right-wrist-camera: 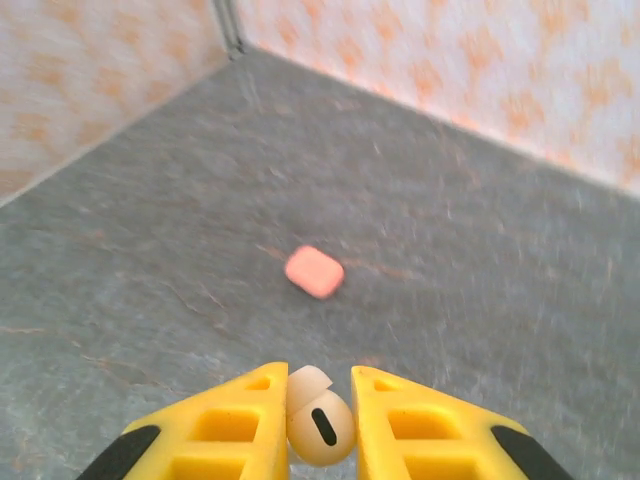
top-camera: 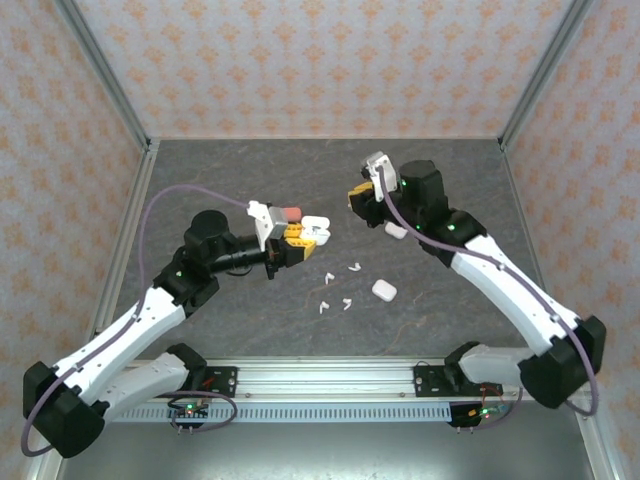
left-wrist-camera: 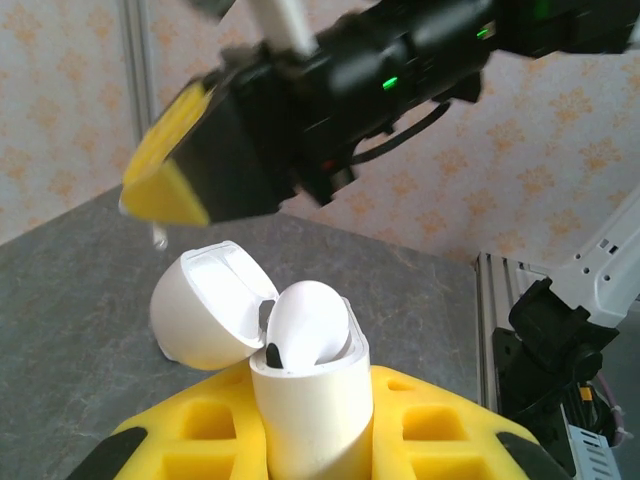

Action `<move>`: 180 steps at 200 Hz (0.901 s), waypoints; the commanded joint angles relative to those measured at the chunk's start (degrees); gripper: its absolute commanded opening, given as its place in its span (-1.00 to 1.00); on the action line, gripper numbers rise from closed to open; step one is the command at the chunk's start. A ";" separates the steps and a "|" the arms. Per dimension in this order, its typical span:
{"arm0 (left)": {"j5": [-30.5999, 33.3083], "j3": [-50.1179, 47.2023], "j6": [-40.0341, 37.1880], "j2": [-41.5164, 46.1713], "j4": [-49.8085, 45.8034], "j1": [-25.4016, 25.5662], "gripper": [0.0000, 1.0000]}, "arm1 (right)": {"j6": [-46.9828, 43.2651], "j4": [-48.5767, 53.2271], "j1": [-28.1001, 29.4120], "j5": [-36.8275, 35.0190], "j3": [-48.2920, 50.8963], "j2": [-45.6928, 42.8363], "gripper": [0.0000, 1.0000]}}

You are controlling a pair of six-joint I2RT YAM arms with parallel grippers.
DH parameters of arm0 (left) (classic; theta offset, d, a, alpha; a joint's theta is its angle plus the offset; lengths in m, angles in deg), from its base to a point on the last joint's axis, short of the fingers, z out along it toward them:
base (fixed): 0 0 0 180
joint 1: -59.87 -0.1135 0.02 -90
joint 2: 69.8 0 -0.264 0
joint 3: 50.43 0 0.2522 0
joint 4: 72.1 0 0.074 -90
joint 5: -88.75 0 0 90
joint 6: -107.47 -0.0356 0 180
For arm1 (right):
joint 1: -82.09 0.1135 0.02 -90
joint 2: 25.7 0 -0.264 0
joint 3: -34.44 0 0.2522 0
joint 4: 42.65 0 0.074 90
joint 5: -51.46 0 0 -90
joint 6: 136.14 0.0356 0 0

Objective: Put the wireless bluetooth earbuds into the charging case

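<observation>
The left arm (top-camera: 140,320) and right arm (top-camera: 510,290) stretch inward, wrists facing each other. The left gripper (top-camera: 298,238) clamps an open charging case (left-wrist-camera: 310,400); the right gripper (right-wrist-camera: 318,380) pinches 1 earbud (right-wrist-camera: 320,428) between yellow fingers (right-wrist-camera: 230,425).

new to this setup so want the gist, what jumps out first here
The left gripper holds an open white case, lid flipped back, mid-table. The right gripper, close by, pinches one earbud. Nearer the arm bases, loose earbuds and a closed white case lie on the table.
</observation>
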 commanded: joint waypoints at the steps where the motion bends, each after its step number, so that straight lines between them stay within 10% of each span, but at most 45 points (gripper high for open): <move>1: -2.80 3.11 0.89 -1.05 4.02 0.48 -0.92 | -6.94 -3.53 1.49 2.51 1.05 -4.29 -0.62; 180: -3.01 3.08 1.43 -2.87 5.13 0.40 -0.93 | -13.49 -0.85 11.41 0.35 1.79 -8.08 -0.62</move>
